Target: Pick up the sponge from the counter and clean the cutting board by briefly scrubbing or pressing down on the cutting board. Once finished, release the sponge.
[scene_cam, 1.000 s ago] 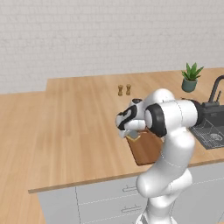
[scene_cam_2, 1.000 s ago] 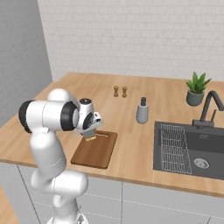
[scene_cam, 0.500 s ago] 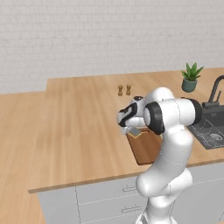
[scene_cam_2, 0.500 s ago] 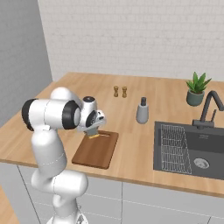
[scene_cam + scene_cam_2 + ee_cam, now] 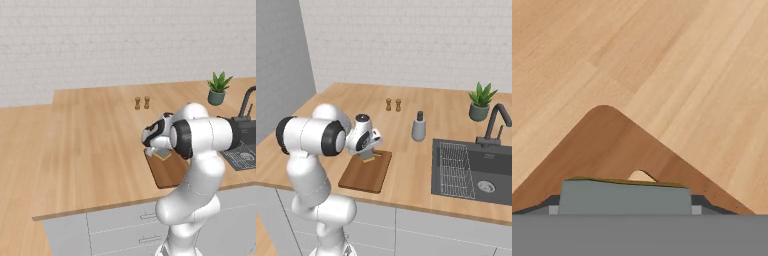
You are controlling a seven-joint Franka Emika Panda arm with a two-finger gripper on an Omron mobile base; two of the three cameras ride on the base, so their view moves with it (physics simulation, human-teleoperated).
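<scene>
End effector point(image 5: 369, 156) pinching the sponge point(image 5: 626, 197) above the cutting board's point(image 5: 367, 172) slotted end; descent there presses the sponge onto the board.
</scene>
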